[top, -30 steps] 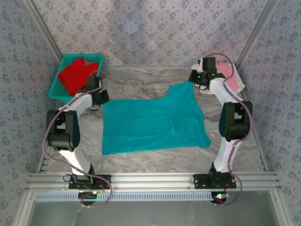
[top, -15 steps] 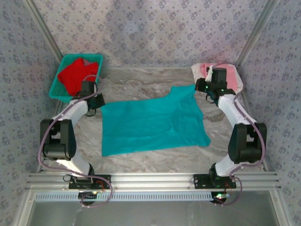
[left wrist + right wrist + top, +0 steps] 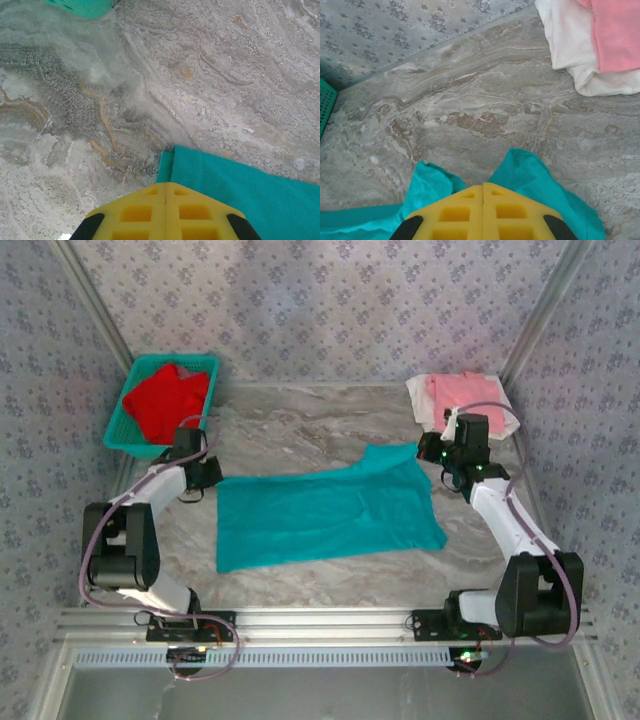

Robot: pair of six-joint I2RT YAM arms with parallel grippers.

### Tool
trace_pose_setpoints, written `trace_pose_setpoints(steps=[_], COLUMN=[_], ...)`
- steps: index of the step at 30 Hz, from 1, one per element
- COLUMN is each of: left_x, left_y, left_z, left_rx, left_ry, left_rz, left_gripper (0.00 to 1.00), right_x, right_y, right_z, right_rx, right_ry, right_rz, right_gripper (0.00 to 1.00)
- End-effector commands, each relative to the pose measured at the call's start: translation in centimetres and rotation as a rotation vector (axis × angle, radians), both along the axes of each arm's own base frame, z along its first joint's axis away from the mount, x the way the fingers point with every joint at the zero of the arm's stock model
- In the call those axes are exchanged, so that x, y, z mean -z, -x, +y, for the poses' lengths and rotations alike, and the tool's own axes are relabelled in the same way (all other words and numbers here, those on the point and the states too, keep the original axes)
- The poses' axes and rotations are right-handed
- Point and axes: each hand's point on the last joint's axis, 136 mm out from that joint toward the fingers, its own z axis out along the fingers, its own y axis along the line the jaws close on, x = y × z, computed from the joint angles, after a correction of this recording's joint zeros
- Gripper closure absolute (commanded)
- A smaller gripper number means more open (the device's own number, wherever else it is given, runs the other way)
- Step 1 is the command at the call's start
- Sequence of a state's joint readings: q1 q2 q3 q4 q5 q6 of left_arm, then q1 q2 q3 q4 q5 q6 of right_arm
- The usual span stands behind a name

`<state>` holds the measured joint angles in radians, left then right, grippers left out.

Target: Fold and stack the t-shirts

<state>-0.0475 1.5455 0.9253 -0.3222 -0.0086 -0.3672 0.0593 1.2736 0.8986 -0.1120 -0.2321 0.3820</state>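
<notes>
One high view of everything, two low ones up close.
The top camera looks down from behind the arm bases (image 3: 190, 625) over the whole marble table (image 3: 300, 430). Each wrist camera hangs near the marble, facing the far side; both share with it an edge of the teal shirt (image 3: 320, 515), the right perhaps a basket (image 3: 325, 107) corner too.

the grey marbled table (image 3: 300, 425) lies bare across its far middle, between the teal plastic mesh basket (image 3: 116, 425) in the far left corner and the heap of pink and white cloth t-shirts (image 3: 460, 390) in the far right corner. the flat teal cloth t-shirt (image 3: 320, 520) covers the centre, with a bare strip along its near edge. the left arm (image 3: 130, 530) and right arm (image 3: 510, 530) stand at its sides, and patterned walls (image 3: 320, 310) close off the far, left and right sides.
</notes>
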Motion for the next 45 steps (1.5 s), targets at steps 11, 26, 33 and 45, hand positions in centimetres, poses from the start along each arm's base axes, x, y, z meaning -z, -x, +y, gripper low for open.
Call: trace_pose_setpoints(steps=[11, 26, 33, 45], left_x=[-0.2, -1.0, -1.3, 1.3], left_y=[4.7, 8.2, 4.8, 5.4], left_z=[-0.6, -1.2, -3.4, -5.8], left_rx=[-0.014, -0.047, 0.058, 0.128], left_ry=[0.042, 0.059, 0.042, 0.040], left_rz=[0.056, -0.015, -0.001, 0.078], left_gripper=[0.97, 0.82, 0.82, 0.83], right_x=[1.8, 1.9, 3.9, 11.1], right_y=[5.4, 9.1, 5.7, 6.3], right_z=[0.5, 0.0, 6.9, 11.0], right_rx=[0.000, 0.011, -0.254, -0.447], right_ry=[0.005, 0.018, 0.110, 0.407], right_rz=[0.075, 0.083, 0.213, 0.437], right_gripper=[1.00, 0.75, 0.68, 0.47])
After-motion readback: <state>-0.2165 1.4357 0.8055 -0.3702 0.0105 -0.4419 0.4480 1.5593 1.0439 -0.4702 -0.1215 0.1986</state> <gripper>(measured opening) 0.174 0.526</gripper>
